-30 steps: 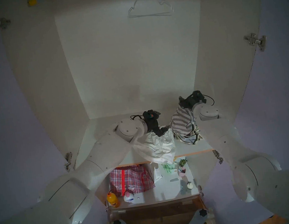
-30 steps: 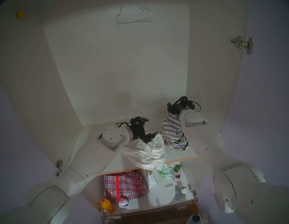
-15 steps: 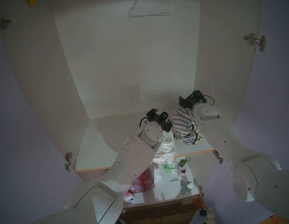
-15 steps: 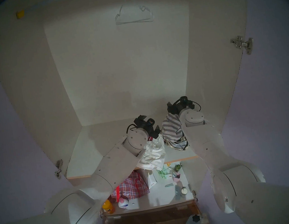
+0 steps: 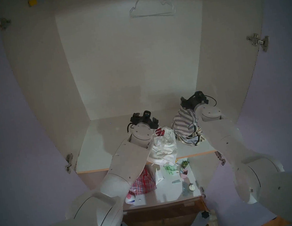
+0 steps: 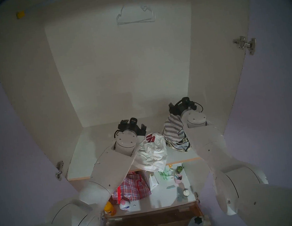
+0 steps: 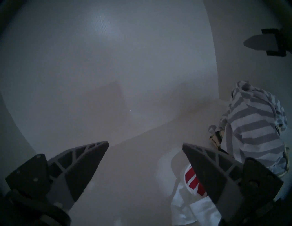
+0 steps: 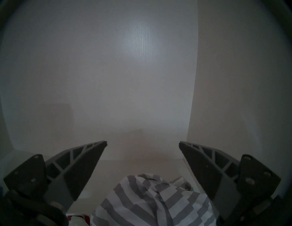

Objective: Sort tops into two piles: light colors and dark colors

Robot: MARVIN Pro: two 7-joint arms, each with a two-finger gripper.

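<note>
The white top with a red print (image 5: 164, 144) lies crumpled on the white shelf (image 5: 95, 154), with one end hanging over the front edge. It also shows in the left wrist view (image 7: 189, 209). My left gripper (image 5: 145, 118) (image 7: 145, 144) is open and empty, just left of this top, pointing at the back wall. The grey-and-white striped top (image 5: 183, 125) (image 8: 150, 202) is heaped on the cream top with black stripes (image 5: 193, 139) at the shelf's right. My right gripper (image 5: 193, 101) (image 8: 143, 142) is open above the heap's peak.
Below the shelf are a red plaid bag (image 5: 144, 183), a white paper packet (image 5: 158, 176), a pink cup (image 5: 184, 173) and an orange bottle (image 6: 109, 209). A wire hanger (image 5: 152, 8) hangs high up. The closet's side walls stand close on both sides.
My left gripper, earlier down on the white top, has moved off it and swung left and back. The top's red print now shows. The right arm has not moved.
</note>
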